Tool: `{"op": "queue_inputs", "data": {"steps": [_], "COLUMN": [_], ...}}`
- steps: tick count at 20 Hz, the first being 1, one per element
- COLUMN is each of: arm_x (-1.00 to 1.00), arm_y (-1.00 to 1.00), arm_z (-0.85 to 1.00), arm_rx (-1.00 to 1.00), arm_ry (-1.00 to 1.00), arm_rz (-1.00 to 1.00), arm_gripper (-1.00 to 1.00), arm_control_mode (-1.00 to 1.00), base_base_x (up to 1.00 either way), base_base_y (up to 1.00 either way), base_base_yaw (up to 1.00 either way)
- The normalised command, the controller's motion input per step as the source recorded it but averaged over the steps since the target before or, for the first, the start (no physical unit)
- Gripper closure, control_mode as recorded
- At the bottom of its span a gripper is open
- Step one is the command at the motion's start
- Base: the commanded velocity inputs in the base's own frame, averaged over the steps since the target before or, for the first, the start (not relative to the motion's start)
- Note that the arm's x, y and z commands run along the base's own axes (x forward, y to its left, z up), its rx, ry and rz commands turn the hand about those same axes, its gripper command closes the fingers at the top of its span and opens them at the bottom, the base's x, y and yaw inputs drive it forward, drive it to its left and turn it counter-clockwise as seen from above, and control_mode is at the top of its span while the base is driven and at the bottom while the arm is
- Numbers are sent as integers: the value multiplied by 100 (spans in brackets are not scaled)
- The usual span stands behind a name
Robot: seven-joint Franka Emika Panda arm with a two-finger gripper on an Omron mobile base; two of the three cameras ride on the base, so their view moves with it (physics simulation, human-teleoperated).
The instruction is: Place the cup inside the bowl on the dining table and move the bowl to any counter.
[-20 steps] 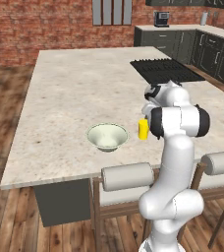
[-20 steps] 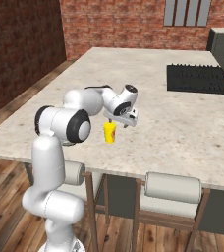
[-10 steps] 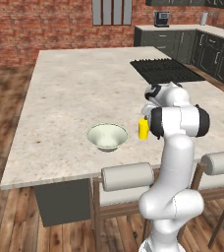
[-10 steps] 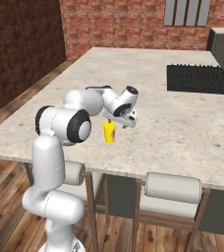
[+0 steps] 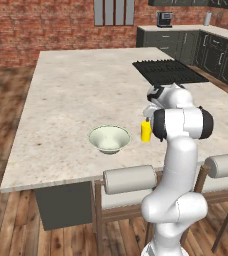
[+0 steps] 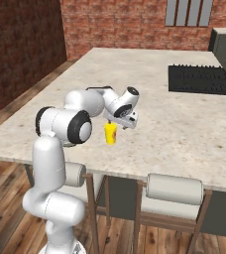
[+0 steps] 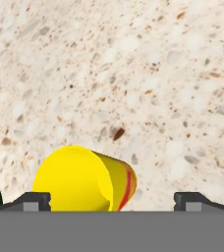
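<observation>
The small yellow cup (image 5: 146, 131) stands upright on the dining table (image 5: 76, 85), near its front edge. The pale green-white bowl (image 5: 109, 138) sits empty a short way to the cup's left. My gripper (image 5: 147, 116) hangs just above the cup (image 6: 110, 134), pointing down, and is open. In the right base view the gripper (image 6: 117, 121) sits close over the cup's rim. In the hand view the cup (image 7: 79, 179) lies between the two fingertips (image 7: 33, 199), closer to the left one, with my gripper (image 7: 113, 201) holding nothing.
A black cooktop (image 5: 168, 71) is set into the table behind the arm. Padded stools (image 5: 123, 180) stand along the table's front edge. A counter (image 5: 186, 30) with dark cabinets runs along the back right wall, with a coffee machine (image 5: 163, 19) on it.
</observation>
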Motion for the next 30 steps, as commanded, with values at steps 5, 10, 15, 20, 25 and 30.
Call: {"op": "queue_inputs", "data": {"steps": [5,10,15,20,25,30], "arm_x": [0,0,0,0,0,0], "arm_y": [10,3,0,0,0,0], "arm_z": [0,-3,-13,-5,-5,-2], "arm_rx": [0,0,0,0,0,0], "arm_ry": [0,0,0,0,0,0], "arm_rz": [0,0,0,0,0,0], "arm_gripper": [-100,-100,-100,-100,-100,-100], "arm_control_mode": [-100,-100,-100,-100,-100,-100], "base_base_x": [0,0,0,0,0,0], "base_base_y": [0,0,0,0,0,0], "base_base_yaw": [0,0,0,0,0,0]}}
